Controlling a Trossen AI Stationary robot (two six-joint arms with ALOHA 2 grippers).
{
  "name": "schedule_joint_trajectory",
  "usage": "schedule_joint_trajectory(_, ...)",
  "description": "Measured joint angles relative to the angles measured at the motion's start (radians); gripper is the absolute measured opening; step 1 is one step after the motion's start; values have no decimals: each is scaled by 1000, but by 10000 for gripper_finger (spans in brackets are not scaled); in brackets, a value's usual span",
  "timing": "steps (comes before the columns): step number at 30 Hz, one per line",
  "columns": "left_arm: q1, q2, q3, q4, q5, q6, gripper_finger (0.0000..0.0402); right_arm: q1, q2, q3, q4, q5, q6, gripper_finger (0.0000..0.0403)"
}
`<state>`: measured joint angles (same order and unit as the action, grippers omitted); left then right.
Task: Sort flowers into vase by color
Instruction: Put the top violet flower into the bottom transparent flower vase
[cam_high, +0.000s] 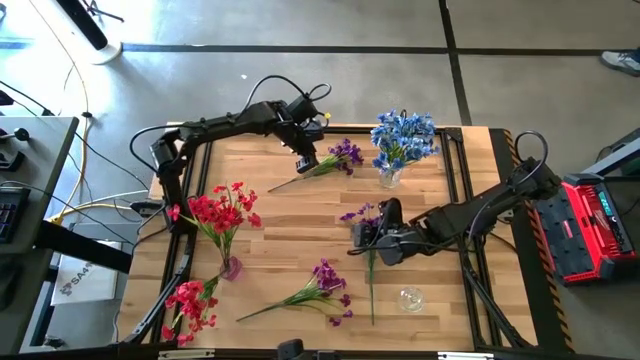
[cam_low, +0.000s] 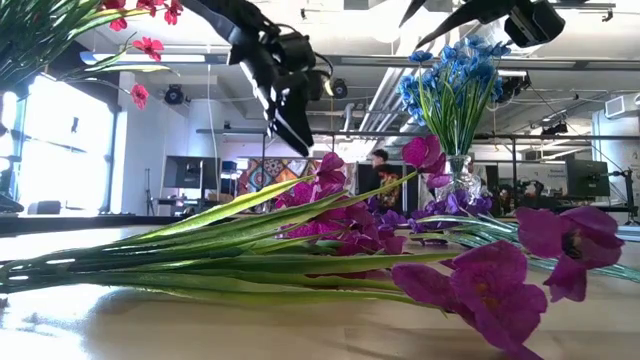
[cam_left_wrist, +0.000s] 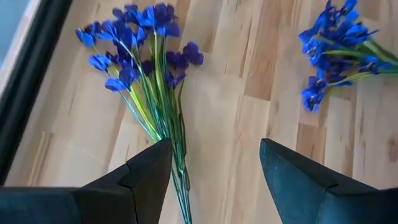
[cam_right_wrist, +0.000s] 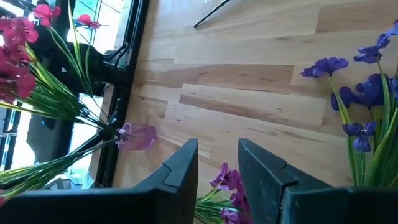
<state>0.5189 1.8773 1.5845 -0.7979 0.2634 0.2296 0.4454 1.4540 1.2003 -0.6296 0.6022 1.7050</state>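
1. A red spray (cam_high: 190, 303) leans out toward the bench's (cam_high: 280, 235) near-left corner.
2. Just above it, a purple vase (cam_high: 230, 267) holds it and more red flowers (cam_high: 222, 208).
3. A purple spray (cam_high: 318, 288) lies flat near the front edge.
4. The left gripper (cam_high: 305, 163) hovers over the stem of another purple spray (cam_high: 338, 158) at the far side, jaws open and holding nothing.
5. The right gripper (cam_high: 362, 235) sits mid-bench beside a third purple spray (cam_high: 368, 245); its jaws stand slightly apart, empty.
6. An empty clear vase (cam_high: 410, 298) stands near the front.
7. At the far right, a clear vase (cam_high: 389, 178) holds the blue flowers (cam_high: 403, 138).
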Motion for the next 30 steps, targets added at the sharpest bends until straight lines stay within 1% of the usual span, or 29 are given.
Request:
schedule_joint_trajectory(4,6,20,0,0,21,0,221,5,12,0,15,-4,6,103)
schedule_joint_trajectory(7,17,21,0,-2,68,1,207,14,28,0,13,-6,29,103)
schedule_joint_trajectory(10,31,18,0,-14,81,1,191,25,48,0,13,-7,54,103)
schedule_joint_trajectory(13,45,18,0,-42,132,1,177,33,66,0,13,-8,76,103)
schedule_joint_trajectory(17,45,15,-7,-56,140,8,163,37,80,0,13,-8,98,103)
schedule_joint_trajectory(25,36,-31,-197,116,141,-28,150,38,80,0,-5,7,95,103)
schedule_joint_trajectory(30,34,-32,-291,236,75,-44,149,38,79,0,-28,0,95,103)
